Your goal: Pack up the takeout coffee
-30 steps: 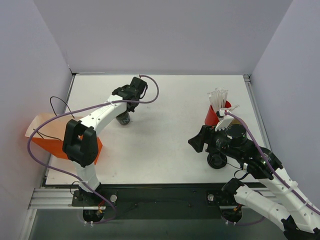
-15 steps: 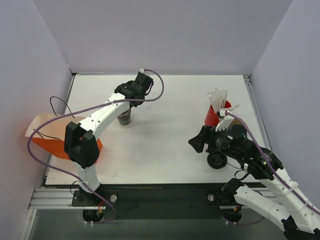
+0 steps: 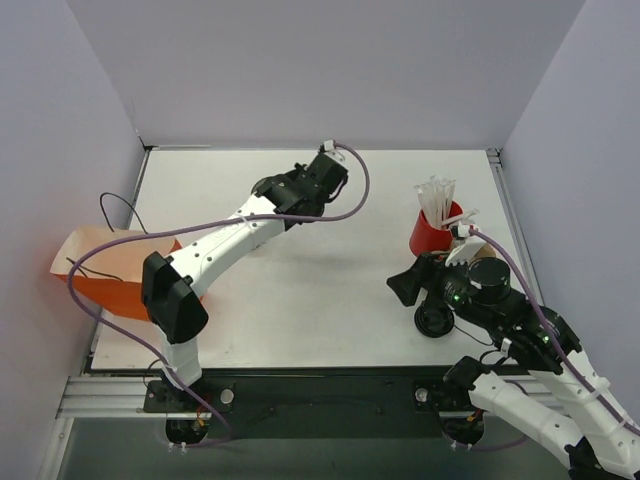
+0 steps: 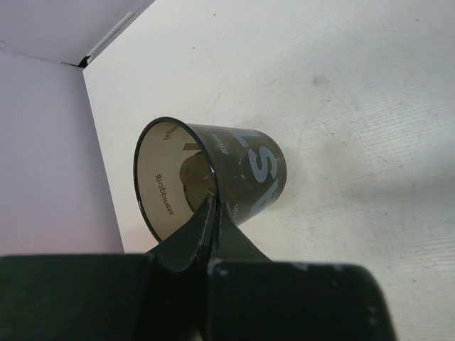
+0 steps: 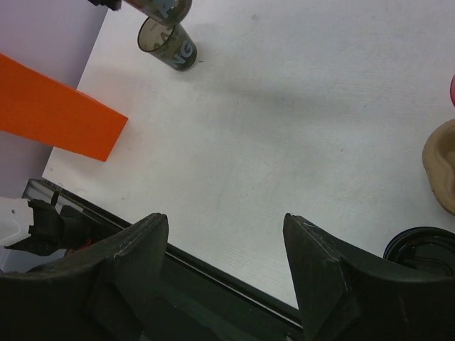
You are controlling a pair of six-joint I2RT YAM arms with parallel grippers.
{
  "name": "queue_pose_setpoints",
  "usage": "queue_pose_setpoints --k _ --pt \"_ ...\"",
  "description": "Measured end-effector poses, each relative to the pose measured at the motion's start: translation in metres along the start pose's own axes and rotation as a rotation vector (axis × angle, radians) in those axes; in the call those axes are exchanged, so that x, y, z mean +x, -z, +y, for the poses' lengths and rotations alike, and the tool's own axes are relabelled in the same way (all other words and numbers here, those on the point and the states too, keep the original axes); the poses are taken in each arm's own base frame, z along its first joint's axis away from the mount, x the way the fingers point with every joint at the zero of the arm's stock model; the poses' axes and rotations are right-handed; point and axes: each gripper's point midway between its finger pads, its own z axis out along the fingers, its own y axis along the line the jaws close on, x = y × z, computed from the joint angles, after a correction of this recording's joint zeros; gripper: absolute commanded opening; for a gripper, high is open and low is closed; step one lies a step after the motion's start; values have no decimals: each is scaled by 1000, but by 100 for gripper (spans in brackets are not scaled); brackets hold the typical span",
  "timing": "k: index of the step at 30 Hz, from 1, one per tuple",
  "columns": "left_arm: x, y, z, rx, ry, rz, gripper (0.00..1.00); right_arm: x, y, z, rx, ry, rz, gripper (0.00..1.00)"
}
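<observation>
Top external gives us the white desk (image 3: 330, 290) with both arms reaching over it. The left arm stretches to the far middle and the right arm is bent low at the right side. An orange bag (image 3: 95, 275) sits at the desk's left edge. A red cup (image 3: 428, 238) holding white utensils (image 3: 437, 195) stands at the right, just beyond the right arm.

In the left wrist view, we see the left tool (image 4: 213, 209) pressed together on the rim of a dark see-through cup (image 4: 242, 177). One finger is inside the wall and one outside, and the cup's open mouth is turned towards the camera.

In the right wrist view, the right tool (image 5: 224, 220) is spread with only bare desk in its gap. Far ahead of it a second see-through cup (image 5: 169, 44) stands upright on the desk.

A flat black lid (image 3: 432, 320) lies under the right wrist. Just beyond that lid, a tan rounded thing (image 5: 442, 167) is cut off by the right edge of the right wrist view. It lies beside the right tool's right finger and outside the gap.

We cannot pick out the takeout coffee with certainty, and we cannot tell whether the tan thing is it.
</observation>
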Motion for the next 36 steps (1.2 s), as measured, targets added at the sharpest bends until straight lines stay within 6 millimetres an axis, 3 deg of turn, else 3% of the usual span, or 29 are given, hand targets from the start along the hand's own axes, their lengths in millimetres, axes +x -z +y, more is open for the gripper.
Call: queue_pose_setpoints --k 5,12,26,31,32,36 --pt "1 4 -51 36 -83 -7 0 -9 11 -6 29 -16 -53 66" --pt "26 -11 -123 77 -192 49 0 -21 28 -15 73 -34 -121 66" --pt "39 6 -178 128 -216 36 0 -23 38 -27 124 -42 -159 67" --pt "49 3 -194 140 -231 53 14 -24 41 -27 120 -47 -170 67" --pt "50 4 -197 144 -229 54 23 -24 43 -27 118 -48 -175 67" --pt "52 5 -201 167 -217 63 40 -25 48 -29 115 -53 -189 67"
